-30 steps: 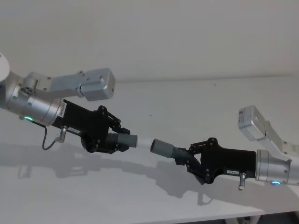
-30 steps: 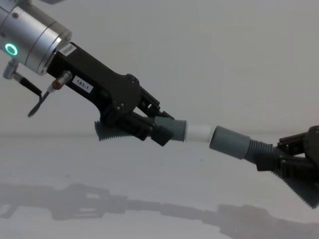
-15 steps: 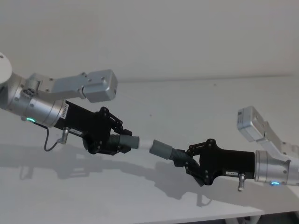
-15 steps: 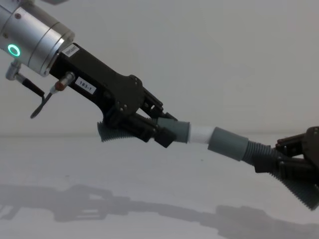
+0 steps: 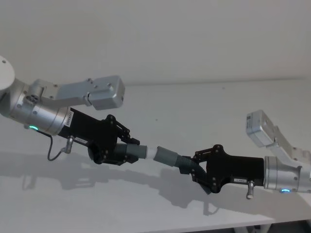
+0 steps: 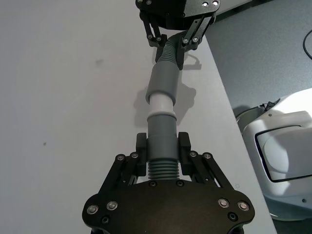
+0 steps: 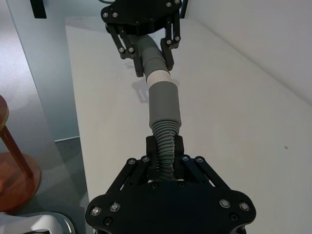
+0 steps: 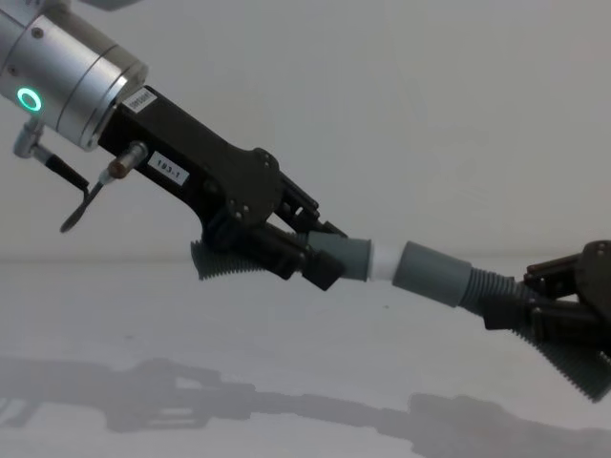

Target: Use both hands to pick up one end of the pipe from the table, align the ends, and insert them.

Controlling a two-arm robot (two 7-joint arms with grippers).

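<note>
The left gripper [image 5: 127,151] pinched the tipped pipe piece [image 8: 339,259], the right gripper [image 5: 192,166] the socket piece [image 8: 439,273] — both held above the table [image 5: 204,107]. The white tip [image 6: 160,103] sat partly inside the socket mouth [image 7: 161,88], the two axes nearly in line — a straight push along that line looked next.

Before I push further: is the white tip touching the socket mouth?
Touching. In the left wrist view the white tip runs into the socket mouth with no gap; chest view agrees.
</note>
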